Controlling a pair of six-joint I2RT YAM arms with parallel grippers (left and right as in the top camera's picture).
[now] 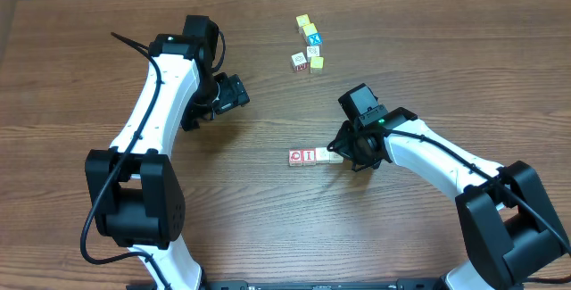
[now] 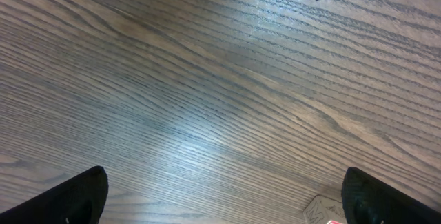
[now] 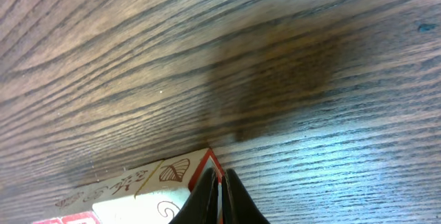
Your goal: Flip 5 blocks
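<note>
Resting closed right gripper (image 3: pixel 220 180) against block (image 3: pixel 157 182) at row's (image 1: pixel 310 156) three-o'clock end; holding left gripper (image 2: pixel 224 198) wide open at ten o'clock.

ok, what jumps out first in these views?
The right gripper is shut, with its tips against the end of a row of four blocks mid-table. Farther back, a loose cluster of cubes with yellow, blue and pale tops sits apart. The left gripper hangs open over bare wood.
</note>
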